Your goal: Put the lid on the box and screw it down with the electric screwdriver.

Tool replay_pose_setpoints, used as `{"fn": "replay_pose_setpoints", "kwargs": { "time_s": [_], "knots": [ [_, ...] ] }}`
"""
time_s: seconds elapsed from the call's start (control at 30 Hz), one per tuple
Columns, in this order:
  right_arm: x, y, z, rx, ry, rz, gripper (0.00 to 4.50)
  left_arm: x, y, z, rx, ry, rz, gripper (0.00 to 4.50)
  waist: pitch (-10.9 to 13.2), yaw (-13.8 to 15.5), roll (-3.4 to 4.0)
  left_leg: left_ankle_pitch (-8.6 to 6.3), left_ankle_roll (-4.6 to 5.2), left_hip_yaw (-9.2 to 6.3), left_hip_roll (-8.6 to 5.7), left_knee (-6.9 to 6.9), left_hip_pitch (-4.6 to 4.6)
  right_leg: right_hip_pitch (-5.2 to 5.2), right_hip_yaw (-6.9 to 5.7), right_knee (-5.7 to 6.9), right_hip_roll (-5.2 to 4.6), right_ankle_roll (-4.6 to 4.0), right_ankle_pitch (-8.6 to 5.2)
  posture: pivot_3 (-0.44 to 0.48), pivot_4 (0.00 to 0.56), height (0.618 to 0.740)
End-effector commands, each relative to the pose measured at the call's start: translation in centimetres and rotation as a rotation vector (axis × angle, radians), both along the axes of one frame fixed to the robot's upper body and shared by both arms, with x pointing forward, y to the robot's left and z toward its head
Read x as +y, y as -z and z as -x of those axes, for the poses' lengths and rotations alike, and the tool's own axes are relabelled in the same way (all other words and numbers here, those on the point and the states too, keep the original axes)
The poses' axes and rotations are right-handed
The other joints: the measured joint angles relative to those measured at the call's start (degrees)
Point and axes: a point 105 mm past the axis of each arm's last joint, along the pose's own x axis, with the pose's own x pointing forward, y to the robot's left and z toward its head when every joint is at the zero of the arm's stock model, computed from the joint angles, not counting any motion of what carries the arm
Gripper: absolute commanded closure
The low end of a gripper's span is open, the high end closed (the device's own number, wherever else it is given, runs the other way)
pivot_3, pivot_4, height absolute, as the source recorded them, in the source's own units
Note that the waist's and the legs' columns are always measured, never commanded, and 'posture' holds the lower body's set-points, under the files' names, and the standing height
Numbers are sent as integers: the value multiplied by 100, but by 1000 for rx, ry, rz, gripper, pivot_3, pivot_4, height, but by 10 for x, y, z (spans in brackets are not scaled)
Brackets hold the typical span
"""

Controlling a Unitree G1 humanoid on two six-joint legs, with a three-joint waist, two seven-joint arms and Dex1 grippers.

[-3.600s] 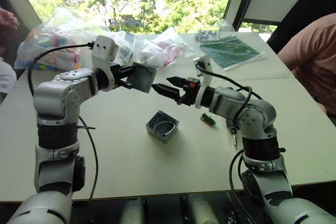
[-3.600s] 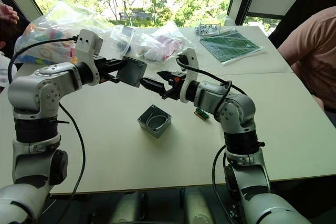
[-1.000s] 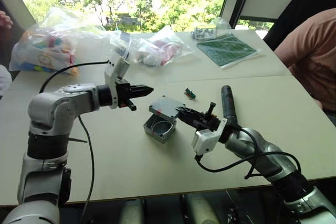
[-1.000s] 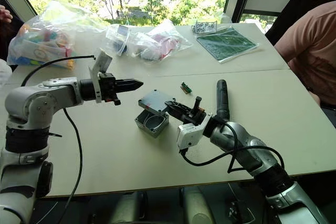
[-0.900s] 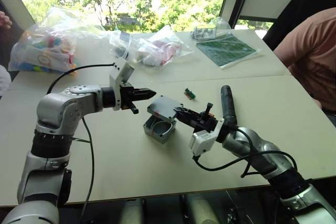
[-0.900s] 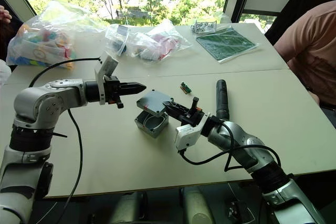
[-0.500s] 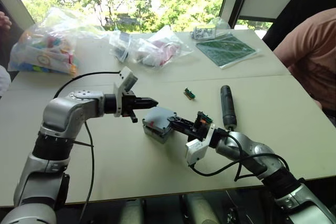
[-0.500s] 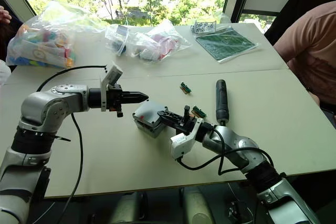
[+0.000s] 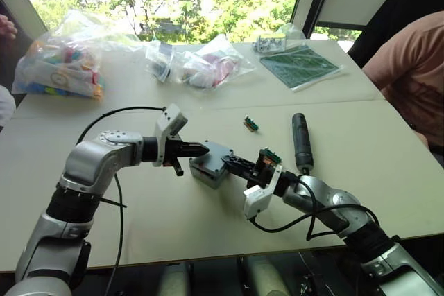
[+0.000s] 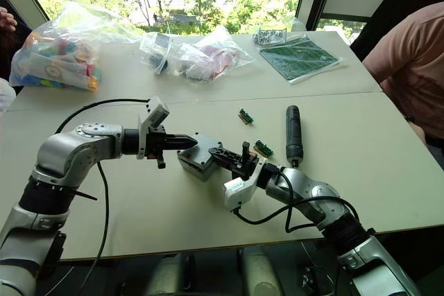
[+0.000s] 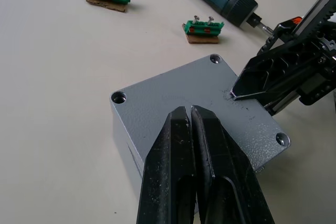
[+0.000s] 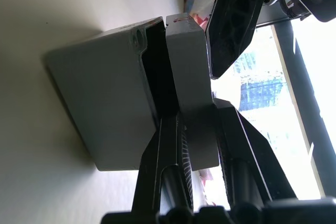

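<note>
lid [image 11: 202,103]: lying grey and flat on top of the box, three corner screw holes showing in the left wrist view; in the right wrist view a dark gap is showing between lid and box at the edge facing the right gripper, so it is not sitting fully flush there.
box [image 9: 202,171]: sitting on the table directly under the lid, between the two grippers.
right gripper [image 12: 195,129]: reaching in from the box's right side, fingers closing on the lid's edge, one finger in the gap beneath it and one above it.
left gripper [image 11: 190,116]: coming in from the opposite side, fingers pressed together with nothing between them, tips resting over the middle of the lid; whether they are touching it cannot be told.
electric screwdriver [image 9: 300,141]: lying flat on the table beyond the right gripper, well apart from the box, untouched, bit end pointing toward the robot.
green components: one [image 9: 250,123] lying beyond the box, another [image 10: 262,148] lying just past the right gripper beside the screwdriver.
table [image 9: 173,220]: pale surface carrying everything.
far end: clear plastic bags [image 9: 59,57] of coloured parts and a green board [image 9: 300,66] lying far from both grippers.
person's sleeve [image 9: 409,67]: sitting at the table's right edge, beyond the right arm.
</note>
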Motion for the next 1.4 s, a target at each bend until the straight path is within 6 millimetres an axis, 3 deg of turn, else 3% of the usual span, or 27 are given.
{"fn": "replay_pose_setpoints", "kwargs": {
  "time_s": [0.03,0.2,0.47,0.6,0.87,1.07,1.4],
  "knots": [
    [2,-2,-1,-8,0,3,4329,-3,-10,-2,-46,8,8,4417,0,0,0,0,0,0,0,0,0,0,0,0,0,0,0,0,150,740],
    [4,-6,0,-22,3,-10,4329,-3,-11,-4,-50,0,18,4417,-1,0,-1,0,0,0,0,0,7,6,0,0,0,0,0,0,150,740],
    [-2,-23,0,-86,23,-76,4329,1,-38,-12,-47,-40,153,4417,-1,0,-2,0,0,0,0,1,7,7,0,3,0,3,2,0,150,740],
    [-1,-23,0,-84,20,-78,4329,6,-41,-17,-49,-67,165,4417,-1,-6,-2,0,0,-1,0,0,8,7,-1,3,0,16,9,0,150,740],
    [4,-20,0,-74,7,-65,4329,5,-35,-15,-51,-59,136,4417,-1,-2,-2,0,0,-1,0,0,8,7,-1,5,0,18,10,0,150,740],
    [12,-9,5,-41,-8,-38,4329,3,-19,-11,-50,-36,60,4417,-1,-6,-2,0,0,-1,0,0,9,7,-1,6,1,18,10,0,150,740],
    [10,2,6,-9,20,-8,4329,3,-4,-13,-72,-4,-55,4417,-3,3,-4,0,0,-1,0,1,11,11,-1,6,0,12,7,0,150,740]
  ]
}}
